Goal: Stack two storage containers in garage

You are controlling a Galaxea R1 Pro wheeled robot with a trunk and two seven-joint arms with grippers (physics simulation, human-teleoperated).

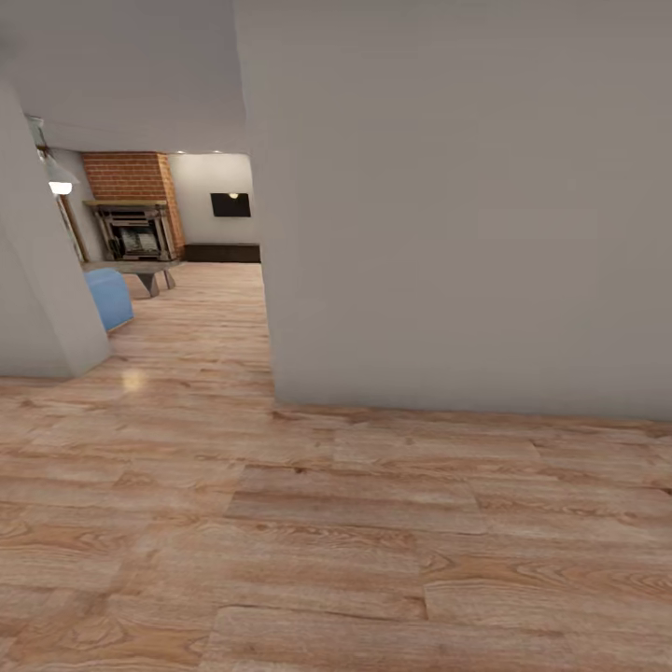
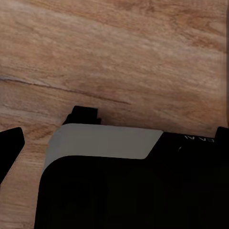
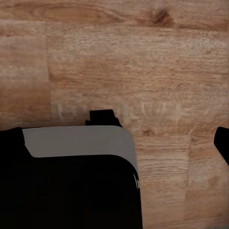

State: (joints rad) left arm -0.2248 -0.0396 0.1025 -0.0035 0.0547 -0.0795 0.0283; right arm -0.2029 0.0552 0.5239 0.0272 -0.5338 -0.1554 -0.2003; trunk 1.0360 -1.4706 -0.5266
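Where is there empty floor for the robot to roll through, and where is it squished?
The wood floor up front is wide and bare, bordered by the big grey wall ahead. A narrower free strip runs between that wall and the left wall toward the fireplace. It looks crowded there: a blue seat and a low table stand at the left.

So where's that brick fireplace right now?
In the head view, the brick fireplace stands far off at upper left, beyond the wood-plank floor, left of the black TV.
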